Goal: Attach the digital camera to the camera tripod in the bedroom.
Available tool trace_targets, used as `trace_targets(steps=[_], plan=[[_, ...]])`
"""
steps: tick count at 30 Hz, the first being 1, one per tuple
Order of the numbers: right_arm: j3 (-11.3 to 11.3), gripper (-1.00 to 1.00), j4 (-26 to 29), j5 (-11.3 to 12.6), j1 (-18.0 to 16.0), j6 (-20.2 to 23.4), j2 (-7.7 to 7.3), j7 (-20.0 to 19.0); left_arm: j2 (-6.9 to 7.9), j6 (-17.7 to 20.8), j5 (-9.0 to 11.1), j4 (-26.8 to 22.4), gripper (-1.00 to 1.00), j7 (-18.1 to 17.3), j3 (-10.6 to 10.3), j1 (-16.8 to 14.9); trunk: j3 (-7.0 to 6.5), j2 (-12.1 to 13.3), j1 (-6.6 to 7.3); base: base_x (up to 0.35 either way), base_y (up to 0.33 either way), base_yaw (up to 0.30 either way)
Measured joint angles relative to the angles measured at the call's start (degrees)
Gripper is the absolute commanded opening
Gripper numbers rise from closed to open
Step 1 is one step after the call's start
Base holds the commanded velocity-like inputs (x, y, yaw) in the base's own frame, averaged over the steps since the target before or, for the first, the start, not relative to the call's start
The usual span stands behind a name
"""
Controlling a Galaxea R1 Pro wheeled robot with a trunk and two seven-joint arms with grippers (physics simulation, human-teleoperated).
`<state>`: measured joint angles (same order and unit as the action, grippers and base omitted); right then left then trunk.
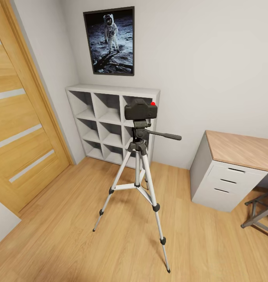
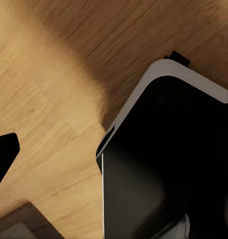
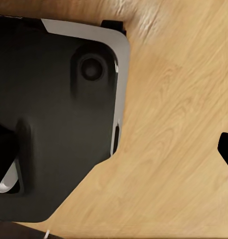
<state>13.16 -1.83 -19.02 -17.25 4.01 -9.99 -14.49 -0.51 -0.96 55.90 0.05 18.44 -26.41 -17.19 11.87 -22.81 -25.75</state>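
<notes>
Gripper state unclear; digital camera point(image 1: 140, 109) atop camera tripod point(image 1: 138, 176), before cube shelf point(image 1: 106, 121).

Head view: bright, even, diffuse; no glare. Soft shadows only, inside the shelf point(image 1: 110, 125) cubes and faint under the camera tripod point(image 1: 138, 184) feet. Straight lines tilted and stretched toward the edges, wide-angle. Sharp throughout. Wrist views: dimmer, softly blurred; broad dark shadow band across the floor point(image 2: 49, 99) beside the robot base point(image 2: 168, 149); base panel nearly black, detail lost.
</notes>
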Motion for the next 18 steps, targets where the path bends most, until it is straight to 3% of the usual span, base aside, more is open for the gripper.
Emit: trace_targets(steps=[18], plan=[[0.2, 1.00, 0.0, 0.3, 0.7, -0.5, 0.32, 2.0, -0.26, -0.1, -0.1, 0.0, 1.00, 0.0, -0.1, 0.0, -1.36, 0.0, 0.00, 0.000, 0.000, 0.000]])
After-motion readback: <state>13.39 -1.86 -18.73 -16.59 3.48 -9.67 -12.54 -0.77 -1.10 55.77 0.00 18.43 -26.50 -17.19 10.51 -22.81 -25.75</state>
